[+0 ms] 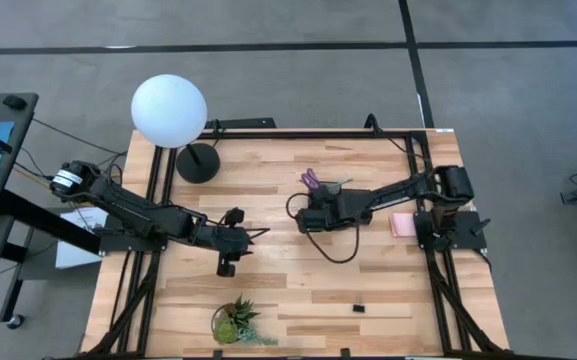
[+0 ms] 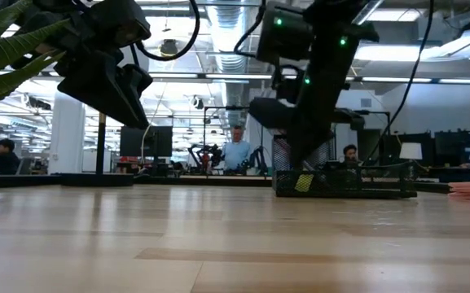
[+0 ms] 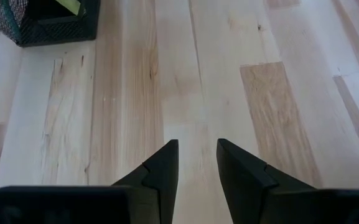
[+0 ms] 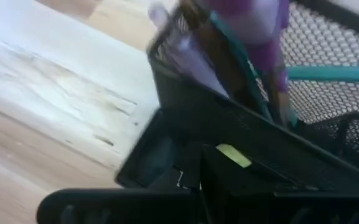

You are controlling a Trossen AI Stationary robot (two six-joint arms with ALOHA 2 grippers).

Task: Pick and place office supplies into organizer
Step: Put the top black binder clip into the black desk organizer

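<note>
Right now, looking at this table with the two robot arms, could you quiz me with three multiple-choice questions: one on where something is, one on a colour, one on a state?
1. Where is the right pincer?
A. over the organizer
B. over the plant
C. beside the lamp base

2. What colour is the sticky-note pad?
A. green
B. pink
C. white

3. How is the left pincer?
A. clamped on a pen
B. open and empty
C. holding scissors

Answers:
1 A, the high view shows the right arm reaching to the organizer near the table's middle.
2 B, it lies pink by the right arm's base.
3 B, the left wrist view shows bare wood between its spread fingers.
</note>
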